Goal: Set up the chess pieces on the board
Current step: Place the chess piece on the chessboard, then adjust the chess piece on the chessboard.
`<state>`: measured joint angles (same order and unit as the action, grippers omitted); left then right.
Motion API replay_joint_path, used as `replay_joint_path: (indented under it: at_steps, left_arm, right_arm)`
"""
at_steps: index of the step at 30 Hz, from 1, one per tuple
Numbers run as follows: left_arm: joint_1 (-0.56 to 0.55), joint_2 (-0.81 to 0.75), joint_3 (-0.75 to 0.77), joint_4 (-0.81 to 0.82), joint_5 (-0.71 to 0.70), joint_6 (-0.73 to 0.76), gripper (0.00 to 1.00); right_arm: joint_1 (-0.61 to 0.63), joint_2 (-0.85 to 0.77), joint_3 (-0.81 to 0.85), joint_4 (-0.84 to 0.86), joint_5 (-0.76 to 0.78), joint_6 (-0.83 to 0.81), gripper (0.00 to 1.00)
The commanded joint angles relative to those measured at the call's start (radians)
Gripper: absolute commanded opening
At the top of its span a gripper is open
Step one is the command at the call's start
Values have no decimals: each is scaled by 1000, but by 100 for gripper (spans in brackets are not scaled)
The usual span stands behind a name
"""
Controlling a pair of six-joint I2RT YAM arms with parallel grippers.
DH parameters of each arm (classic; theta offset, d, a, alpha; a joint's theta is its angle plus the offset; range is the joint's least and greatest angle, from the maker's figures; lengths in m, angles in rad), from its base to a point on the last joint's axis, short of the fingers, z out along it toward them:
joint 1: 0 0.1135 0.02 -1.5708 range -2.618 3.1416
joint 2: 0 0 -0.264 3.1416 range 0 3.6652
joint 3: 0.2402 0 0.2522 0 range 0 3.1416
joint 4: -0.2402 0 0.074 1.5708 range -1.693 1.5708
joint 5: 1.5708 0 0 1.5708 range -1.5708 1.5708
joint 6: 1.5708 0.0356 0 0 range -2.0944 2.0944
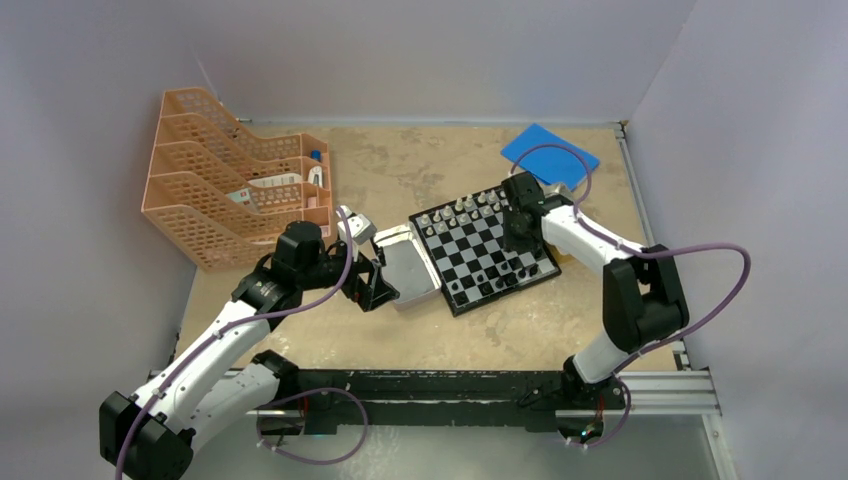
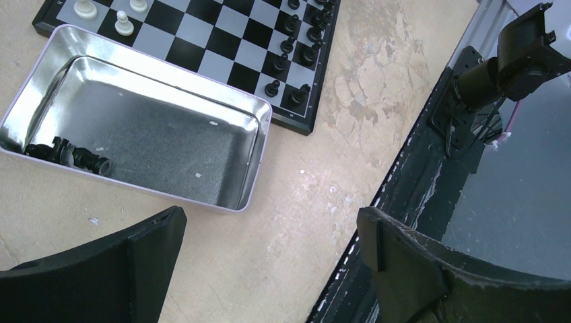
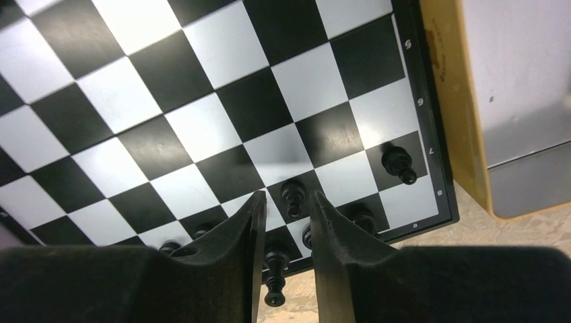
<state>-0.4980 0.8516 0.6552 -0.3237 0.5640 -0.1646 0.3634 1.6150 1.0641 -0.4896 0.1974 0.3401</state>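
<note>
Inventory of the beige worktop (image 1: 520,330):

- Small square black-and-white checkered chessboard (image 1: 470,255) with a black border: one.
- Tiny white chess figures (image 2: 123,25): three show in the left wrist view. The top view shows a line of them along the board's far edge, too small to count.
- Tiny black chess figures (image 3: 398,163): massed along the opposite edge of the board and partly hidden, so the number is unclear. A few more, perhaps three, lie in one corner of the tin.
- Open silver rectangular metal tin (image 2: 168,141): one.
- Orange perforated plastic tiered tray rack (image 1: 230,190): one.
- Flat blue pad (image 1: 548,155): one.
</note>
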Motion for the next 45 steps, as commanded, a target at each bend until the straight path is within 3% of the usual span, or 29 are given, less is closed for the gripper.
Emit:
replay_joint_path:
  at_steps: [1, 9, 22, 45]
  left_arm:
    - [-2, 0, 43, 26, 3, 7, 100]
    - [-2, 0, 41, 25, 2, 7, 100]
    - [-2, 1, 43, 25, 2, 11, 100]
    - [-2, -3, 41, 26, 0, 13, 100]
  right_arm:
    - [-3, -55, 68, -13, 31, 14, 34]
    - [-3, 22, 76, 17, 21, -14, 23]
    - [-2, 84, 67, -3, 10, -36, 13]
    - [0, 72, 57, -55, 20, -25, 7]
